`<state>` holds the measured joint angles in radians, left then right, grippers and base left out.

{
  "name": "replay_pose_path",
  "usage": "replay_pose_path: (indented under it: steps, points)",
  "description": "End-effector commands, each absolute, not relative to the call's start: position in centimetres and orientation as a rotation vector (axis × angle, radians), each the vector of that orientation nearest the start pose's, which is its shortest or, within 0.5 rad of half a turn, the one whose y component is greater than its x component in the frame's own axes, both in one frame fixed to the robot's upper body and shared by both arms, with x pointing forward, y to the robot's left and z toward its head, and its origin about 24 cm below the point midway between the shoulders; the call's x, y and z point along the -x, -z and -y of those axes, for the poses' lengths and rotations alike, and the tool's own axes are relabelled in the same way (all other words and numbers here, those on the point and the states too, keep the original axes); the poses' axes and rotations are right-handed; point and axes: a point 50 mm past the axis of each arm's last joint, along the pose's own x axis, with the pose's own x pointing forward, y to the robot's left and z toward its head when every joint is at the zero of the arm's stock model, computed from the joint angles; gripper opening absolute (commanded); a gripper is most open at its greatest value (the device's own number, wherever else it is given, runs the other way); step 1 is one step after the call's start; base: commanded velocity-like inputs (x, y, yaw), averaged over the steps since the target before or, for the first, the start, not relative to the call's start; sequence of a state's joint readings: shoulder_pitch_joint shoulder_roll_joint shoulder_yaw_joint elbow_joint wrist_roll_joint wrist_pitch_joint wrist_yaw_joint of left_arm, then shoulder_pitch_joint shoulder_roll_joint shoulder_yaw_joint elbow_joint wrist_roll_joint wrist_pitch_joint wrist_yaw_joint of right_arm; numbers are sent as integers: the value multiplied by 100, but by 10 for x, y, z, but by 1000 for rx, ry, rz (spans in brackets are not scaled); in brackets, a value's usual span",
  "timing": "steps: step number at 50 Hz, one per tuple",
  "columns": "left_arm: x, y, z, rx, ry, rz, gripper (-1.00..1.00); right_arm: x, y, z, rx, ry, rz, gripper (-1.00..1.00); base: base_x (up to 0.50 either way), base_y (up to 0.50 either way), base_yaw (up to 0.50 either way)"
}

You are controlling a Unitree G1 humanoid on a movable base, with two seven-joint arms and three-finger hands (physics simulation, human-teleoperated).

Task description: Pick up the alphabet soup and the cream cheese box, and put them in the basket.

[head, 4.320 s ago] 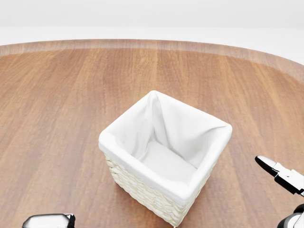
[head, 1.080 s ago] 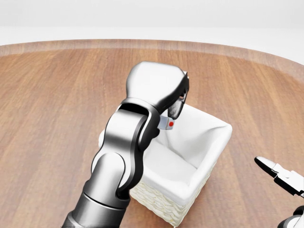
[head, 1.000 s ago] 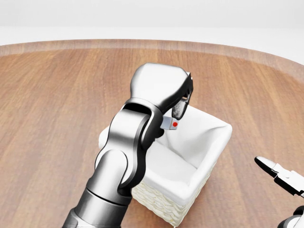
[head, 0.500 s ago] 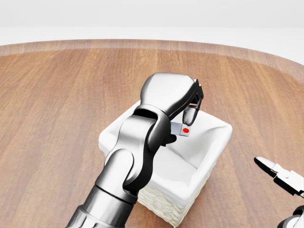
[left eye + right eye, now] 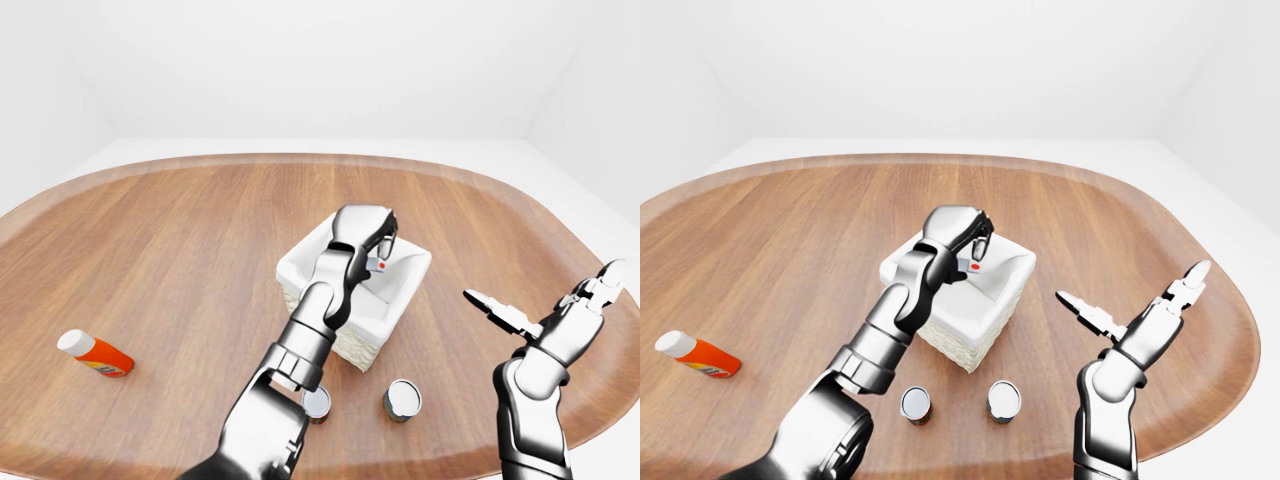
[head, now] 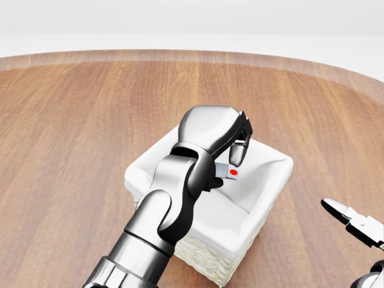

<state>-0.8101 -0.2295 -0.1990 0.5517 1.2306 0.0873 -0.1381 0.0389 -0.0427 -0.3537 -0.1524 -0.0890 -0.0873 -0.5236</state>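
Your left hand [image 6: 231, 144] pinches the small grey cream cheese box with a red dot [image 6: 230, 171] over the white-lined wicker basket [image 6: 264, 198], while your right hand [image 5: 560, 320] is spread wide.

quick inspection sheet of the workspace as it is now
surface: wooden table, oval.
job's things: basket with white liner, mid-table; small white box with a red dot, likely the cream cheese, over the basket opening; two cans below the basket in the right-eye view, labels unreadable.
clutter: orange bottle with white cap lying at left.
grippers: left hand pinches the box; right hand open, empty, off to the right.
cables: nothing seen.
surroundings: plain white walls and floor.
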Motion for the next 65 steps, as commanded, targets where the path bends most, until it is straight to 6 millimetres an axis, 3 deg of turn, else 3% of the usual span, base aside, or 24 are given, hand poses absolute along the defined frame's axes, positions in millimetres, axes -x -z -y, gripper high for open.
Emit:
replay_pose_path:
  steps: [1,2,3,11,22,27,30,33,41,65]
  points:
    - [-349,-156,22,-1253,325,386,2,-214,-81,263,132,876,227,100,0,0,0]
    - [-349,-156,22,-1253,323,388,91,-214,-81,263,133,875,229,100,0,0,0]
    - [-348,-159,22,-1246,324,393,100,-214,-81,263,133,875,231,100,0,0,0]
    - [-345,-162,26,-1247,333,405,100,-214,-80,263,136,874,227,100,0,0,0]
    - [-334,-183,30,-1223,335,466,100,-214,-80,262,139,872,225,100,0,0,0]
    - [-319,-208,24,-1250,260,553,100,-214,-81,262,139,872,232,100,0,0,0]
    - [-311,-208,20,-1331,172,593,100,-214,-82,262,139,871,234,100,0,0,0]
    - [-303,-208,14,-1368,82,614,100,-214,-80,262,141,871,225,100,0,0,0]
    - [-283,-233,-8,-1530,-190,663,100,-214,-80,262,144,871,226,100,0,0,0]
    - [-267,-250,-68,-1469,-313,575,100,-215,-79,262,143,869,221,100,0,0,0]
